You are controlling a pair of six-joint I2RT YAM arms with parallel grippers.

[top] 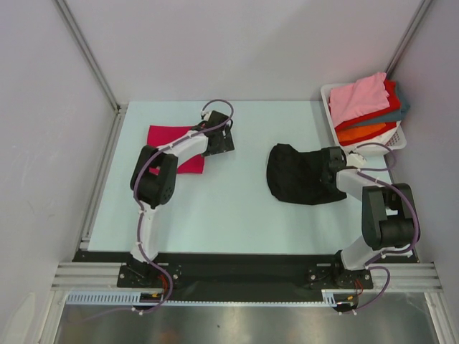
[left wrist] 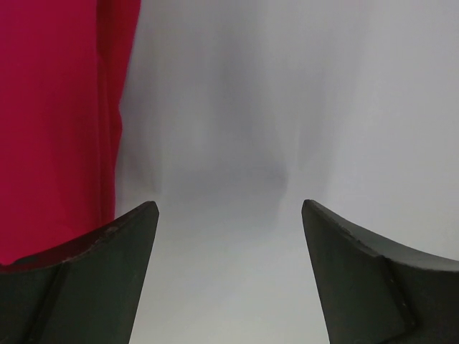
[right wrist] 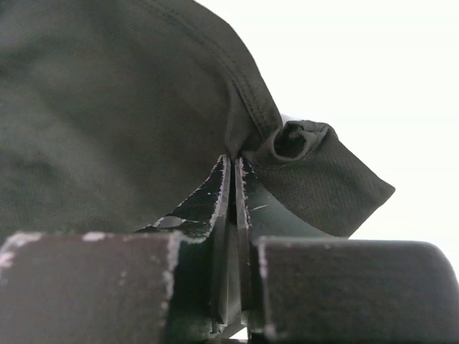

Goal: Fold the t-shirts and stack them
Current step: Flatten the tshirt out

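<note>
Jaws clamped, the right gripper [right wrist: 232, 161] pinched the black t-shirt [right wrist: 107, 107], apparently its hem. The left gripper [left wrist: 229, 215] gaped beside the magenta t-shirt [left wrist: 50, 122].

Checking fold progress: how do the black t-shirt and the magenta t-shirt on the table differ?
The magenta t-shirt lies flat as a neat rectangle; the black t-shirt is a rumpled heap. The right gripper is shut on the black t-shirt's edge; the left gripper stands open beside the magenta one, holding nothing. Both rest on the table.
</note>
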